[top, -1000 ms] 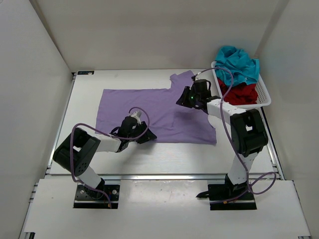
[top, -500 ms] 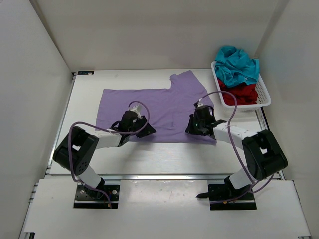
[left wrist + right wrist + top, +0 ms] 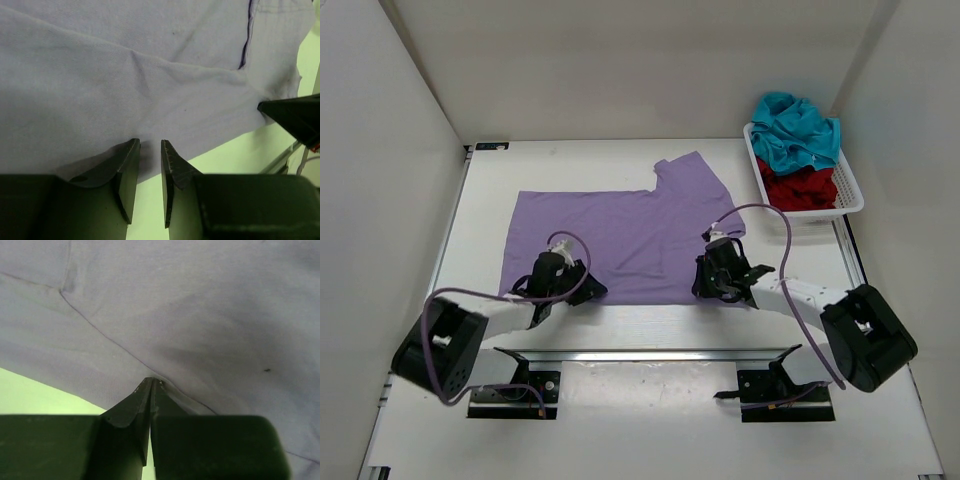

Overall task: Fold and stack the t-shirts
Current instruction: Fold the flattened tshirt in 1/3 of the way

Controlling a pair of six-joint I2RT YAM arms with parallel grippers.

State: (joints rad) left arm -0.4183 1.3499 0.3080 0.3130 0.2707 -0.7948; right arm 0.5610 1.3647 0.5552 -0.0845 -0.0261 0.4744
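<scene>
Trouble, if it comes, starts at the near hem. The left tool (image 3: 149,144) sits at the hem of the lavender t-shirt (image 3: 620,225), its fingers a narrow gap apart with no cloth visibly caught between them. The right tool (image 3: 151,381) is closed tight on a small pinch of the same hem. A lift from here would likely raise one corner only, skewing or bunching the fold. The shirt lies spread flat on the counter (image 3: 640,322), one sleeve reaching toward the far right. Beyond it, the teal t-shirt (image 3: 800,125) and dark red t-shirt (image 3: 805,188) sit heaped in the basket (image 3: 850,197), unfolded; a wide swing could snag its rim.
</scene>
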